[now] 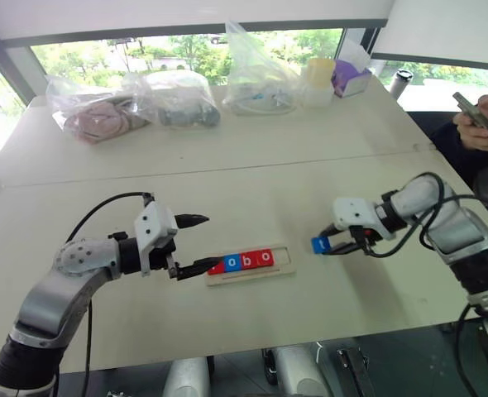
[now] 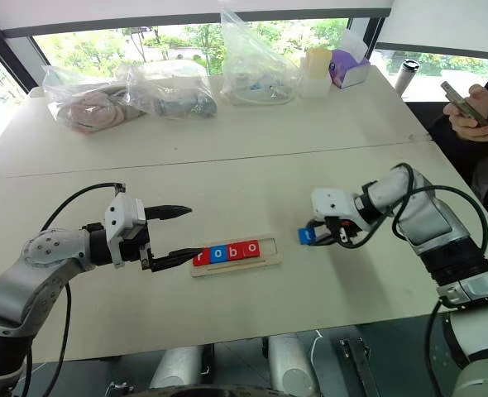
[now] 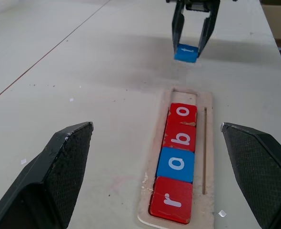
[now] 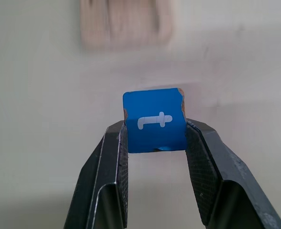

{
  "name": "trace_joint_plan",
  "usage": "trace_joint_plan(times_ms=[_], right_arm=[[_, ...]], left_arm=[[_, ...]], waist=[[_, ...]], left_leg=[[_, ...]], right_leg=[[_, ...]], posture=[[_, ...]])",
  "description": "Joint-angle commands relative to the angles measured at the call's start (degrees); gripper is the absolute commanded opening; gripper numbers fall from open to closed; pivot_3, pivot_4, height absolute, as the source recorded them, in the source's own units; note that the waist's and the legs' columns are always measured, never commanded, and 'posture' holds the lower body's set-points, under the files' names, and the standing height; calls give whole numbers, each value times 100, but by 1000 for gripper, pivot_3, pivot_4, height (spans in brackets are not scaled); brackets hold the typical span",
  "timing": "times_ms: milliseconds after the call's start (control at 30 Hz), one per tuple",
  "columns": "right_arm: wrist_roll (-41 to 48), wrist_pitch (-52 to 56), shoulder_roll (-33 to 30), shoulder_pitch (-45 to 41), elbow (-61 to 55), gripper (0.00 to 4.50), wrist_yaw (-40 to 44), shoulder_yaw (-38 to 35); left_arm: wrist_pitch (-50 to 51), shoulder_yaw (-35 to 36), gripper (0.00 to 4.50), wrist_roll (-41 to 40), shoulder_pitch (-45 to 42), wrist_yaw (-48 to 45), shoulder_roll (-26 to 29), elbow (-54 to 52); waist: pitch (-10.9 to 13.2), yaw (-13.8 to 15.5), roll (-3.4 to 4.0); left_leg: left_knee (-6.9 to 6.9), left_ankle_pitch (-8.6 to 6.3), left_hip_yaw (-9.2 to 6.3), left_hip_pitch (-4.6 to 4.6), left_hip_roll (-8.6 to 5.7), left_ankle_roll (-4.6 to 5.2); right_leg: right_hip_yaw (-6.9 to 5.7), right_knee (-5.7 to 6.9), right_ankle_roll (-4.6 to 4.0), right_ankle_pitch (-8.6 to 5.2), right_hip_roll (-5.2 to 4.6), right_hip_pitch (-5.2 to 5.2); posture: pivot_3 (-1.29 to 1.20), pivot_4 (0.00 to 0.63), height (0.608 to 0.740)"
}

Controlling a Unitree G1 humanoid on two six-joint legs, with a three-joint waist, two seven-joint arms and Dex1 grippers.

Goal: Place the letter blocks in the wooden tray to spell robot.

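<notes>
Carrying blue "t" block [image 4: 154, 125] in right gripper [image 1: 333, 240], jaws pinched on its two side faces; block is seen near the tray's open end, whether clear of the tabletop [image 1: 252, 157] can't be told. Wooden tray [image 3: 206, 143] is set at mid-tabletop w/ four blocks seated in slot: red r [image 3: 171, 200], blue o [image 3: 176, 163], red b [image 3: 181, 137], red o [image 3: 183, 112], spelling "robo". One bare gap is left at the end nearest the right gripper. Left gripper [image 1: 193, 245] is held wide, nothing in it, hovering beside the r end.

Step in hand, by judgement: seating the t. Block should be kept level and squared to slot walls, and letter orientation matched to the neighbours. Lowering straight into gap is advised, then sliding snug to the last o. Jaws should be released only once block is bottomed. Risk: corner catching on rim, tray being nudged.
</notes>
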Motion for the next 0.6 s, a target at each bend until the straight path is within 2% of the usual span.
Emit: trace_joint_plan(times_ms=[33,133,600], right_arm=[[-8,431,215,-89,-497,1117,-53,84],[-243,504,386,-63,-511,1117,-193,270],[-309,797,747,55,-755,1117,-428,486]], left_arm=[[-5,111,4500,-71,-15,37,30,-212],[5,108,4500,-76,-17,60,23,-224],[63,141,4500,-104,41,158,25,-297]], waist=[[-2,8,-3],[-2,2,-3],[-1,-6,-2]], left_leg=[[2,0,-5,0,0,0],[5,0,-4,-2,-2,0],[6,0,-5,-3,-3,0]], right_leg=[[-3,0,0,-1,0,2],[-2,-1,0,-1,-1,2],[-2,2,-1,0,-1,1]], posture=[[0,150,740],[0,150,740],[0,150,740]])
